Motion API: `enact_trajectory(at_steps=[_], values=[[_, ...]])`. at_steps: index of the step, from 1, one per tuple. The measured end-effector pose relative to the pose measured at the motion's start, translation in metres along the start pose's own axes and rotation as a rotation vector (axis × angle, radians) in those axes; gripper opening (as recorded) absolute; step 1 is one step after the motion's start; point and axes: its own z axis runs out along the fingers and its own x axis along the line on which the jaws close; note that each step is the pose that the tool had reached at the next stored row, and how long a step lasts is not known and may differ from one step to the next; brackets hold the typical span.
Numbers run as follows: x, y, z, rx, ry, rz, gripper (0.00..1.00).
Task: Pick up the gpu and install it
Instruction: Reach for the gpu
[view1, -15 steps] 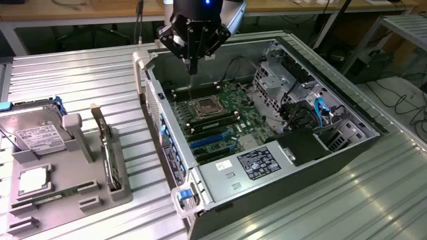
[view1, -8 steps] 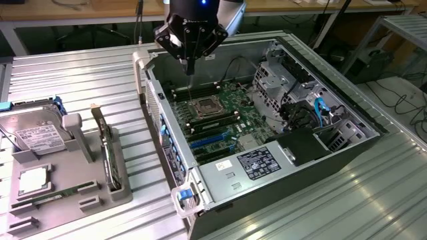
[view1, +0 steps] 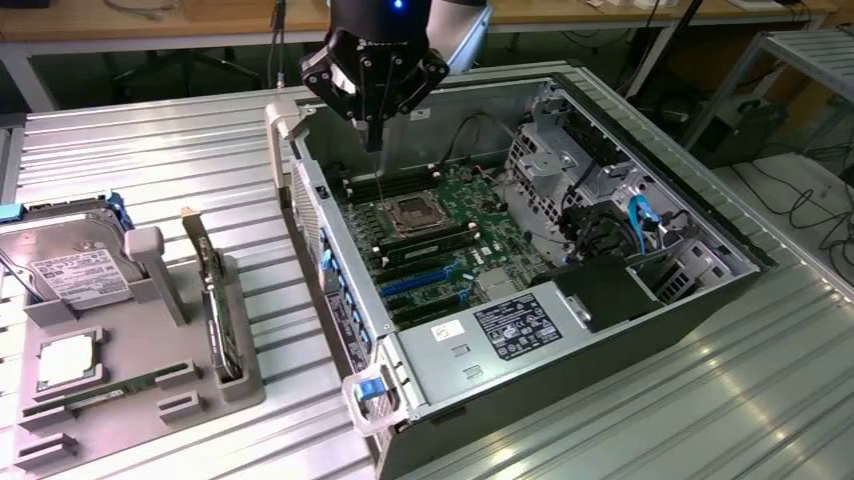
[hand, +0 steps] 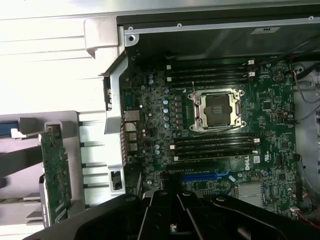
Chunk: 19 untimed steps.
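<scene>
The gpu (view1: 218, 300) stands on its edge in a slot of the grey holder (view1: 140, 350) at the exterior view's left, outside the computer. It appears as a green circuit card (hand: 55, 175) in the wrist view. My gripper (view1: 374, 132) hangs above the far part of the open computer case (view1: 534, 330), over the motherboard near the CPU socket (view1: 411, 213). Its fingers come together to a narrow point and hold nothing. The gripper's black body (hand: 172, 220) faces down at the motherboard, with the socket (hand: 217, 107) and the blue card slots (hand: 205, 176) below it.
The holder also carries a silver hard drive (view1: 74, 265), a square chip (view1: 64, 360) and a green memory stick (view1: 120, 390). Inside the case are blue card slots (view1: 420, 285), a power supply (view1: 514, 325) and drive cages (view1: 574, 160). Ribbed metal table (view1: 200, 150) all around.
</scene>
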Motion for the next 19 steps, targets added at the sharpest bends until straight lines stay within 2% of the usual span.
enact_trajectory(at_steps=[19], values=[[0.014,-0.0015,-0.0004,0.0001,0.0001,0.000,0.11]])
